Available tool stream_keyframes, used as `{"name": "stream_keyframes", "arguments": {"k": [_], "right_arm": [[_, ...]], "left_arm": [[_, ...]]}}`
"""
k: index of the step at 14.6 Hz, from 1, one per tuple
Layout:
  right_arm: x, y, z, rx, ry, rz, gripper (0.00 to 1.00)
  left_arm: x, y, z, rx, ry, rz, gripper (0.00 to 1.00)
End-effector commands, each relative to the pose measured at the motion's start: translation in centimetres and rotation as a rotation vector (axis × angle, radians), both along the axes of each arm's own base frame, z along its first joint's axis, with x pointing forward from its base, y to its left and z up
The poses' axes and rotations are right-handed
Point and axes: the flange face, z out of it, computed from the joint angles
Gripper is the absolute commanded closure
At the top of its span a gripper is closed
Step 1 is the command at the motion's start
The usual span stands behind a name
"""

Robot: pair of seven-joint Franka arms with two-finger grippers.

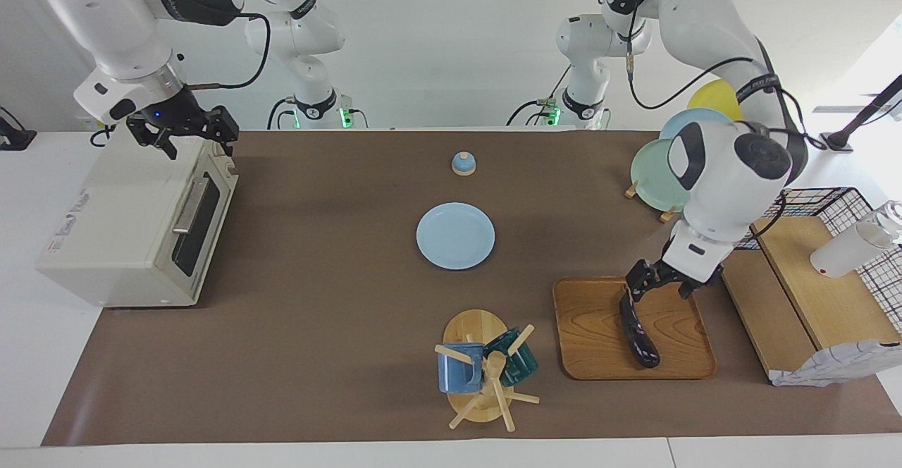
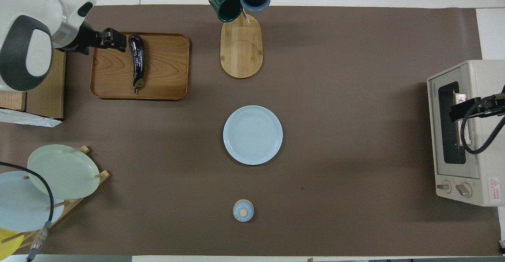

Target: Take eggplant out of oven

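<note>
The dark purple eggplant (image 1: pixel 638 334) lies flat on a wooden tray (image 1: pixel 592 327) toward the left arm's end of the table; it also shows in the overhead view (image 2: pixel 137 58) on the tray (image 2: pixel 165 64). My left gripper (image 1: pixel 661 288) is open and empty well above the tray, beside one end of the eggplant; it also shows in the overhead view (image 2: pixel 118 40). The cream-white oven (image 1: pixel 120 228) stands at the right arm's end with its door shut, and also shows in the overhead view (image 2: pixel 479 80). My right gripper (image 1: pixel 199 145) is open and empty over the oven's top front edge.
A light blue plate (image 1: pixel 455 235) lies mid-table, with a small blue lidded dish (image 1: pixel 464 163) nearer the robots. A mug tree (image 1: pixel 486 373) with two mugs stands beside the tray. A plate rack (image 1: pixel 659 172), wooden shelf (image 1: pixel 810 292) and wire basket (image 1: pixel 853 207) crowd the left arm's end.
</note>
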Motion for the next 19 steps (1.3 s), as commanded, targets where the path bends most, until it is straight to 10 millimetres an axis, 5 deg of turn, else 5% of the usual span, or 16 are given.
{"name": "stream_keyframes", "arguments": {"k": [1,5,10,19], "right_arm": [[-0.1,0.3,0.4,0.028,-0.024,-0.013,0.00],[0.2,1.2,0.5,0.086,-0.046,-0.011,0.00],[0.3,1.1,0.6,0.081,-0.053,-0.010,0.00],[0.4,1.2,0.9,0.069,-0.059,-0.006,0.00]], "left_arm": [[-4.7,0.9,6.2,0.040,0.033,0.022,0.00],[-10.0,1.2,10.9,0.072,0.134,0.024,0.00],[-13.2,0.6,9.8,0.085,0.246,0.008,0.00],[-12.7,-0.4,10.5,0.008,0.172,0.027,0.00]]}}
